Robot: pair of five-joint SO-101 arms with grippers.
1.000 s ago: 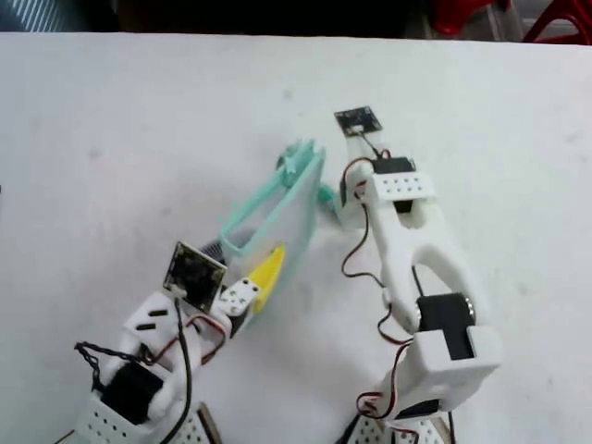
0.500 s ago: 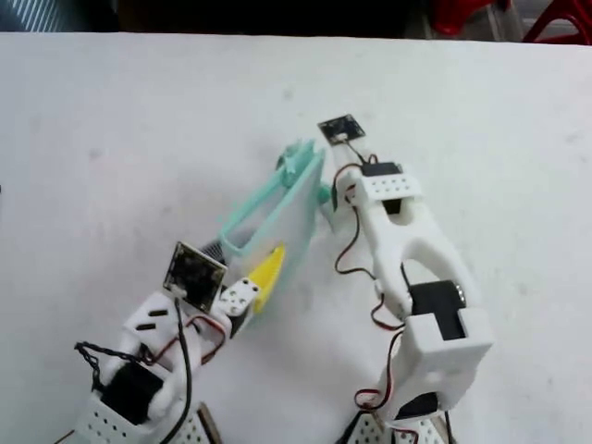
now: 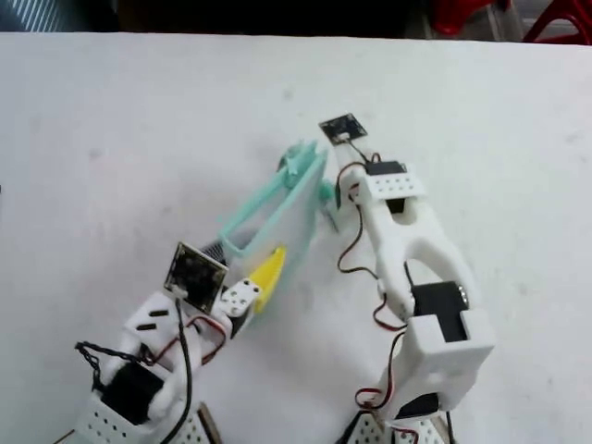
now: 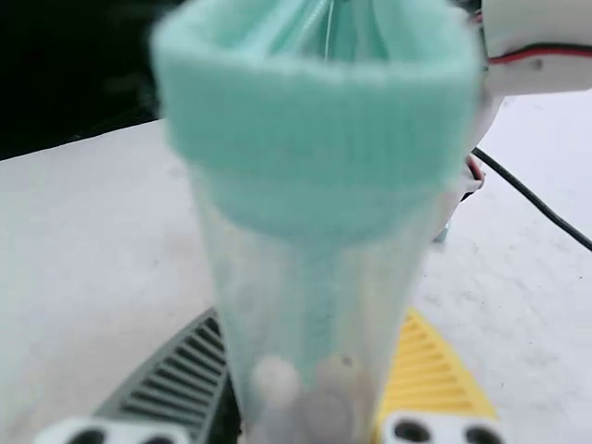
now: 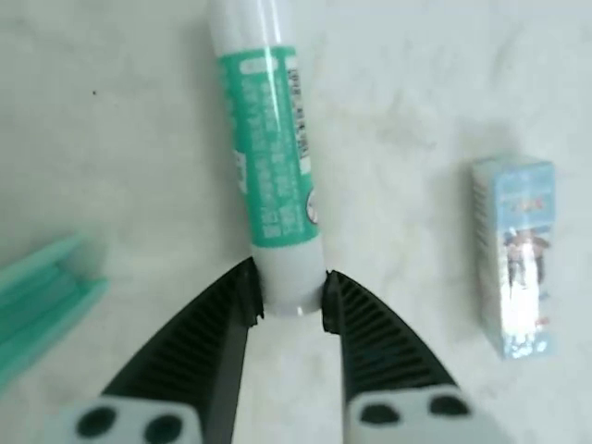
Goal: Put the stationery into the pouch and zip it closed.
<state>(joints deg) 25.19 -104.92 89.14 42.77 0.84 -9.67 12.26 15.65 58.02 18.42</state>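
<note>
Mint-green fabric and clear plastic make up the pouch (image 3: pixel 277 217), which stands on edge on the white table (image 3: pixel 139 120). Its near end sits between the grey and yellow jaws of the left gripper (image 3: pixel 242 264), and they are clamped on it.

The right gripper (image 5: pixel 289 277) has its 2 black jaws closed on the white end of a green-and-white glue stick (image 5: pixel 273 157). The rest of the tube points straight out past the jaw tips. A small pale-blue box (image 5: pixel 511 254) lies on the table to 1 side of those jaws, apart from the tube. A mint corner of the pouch shows on the other side.

Against 1.0 s ago, the right arm has swung toward the pouch. The glue stick's tip is now just beside the pouch's far end, with hardly any shift since 0.5 s ago. The left arm and pouch have not moved.
</note>
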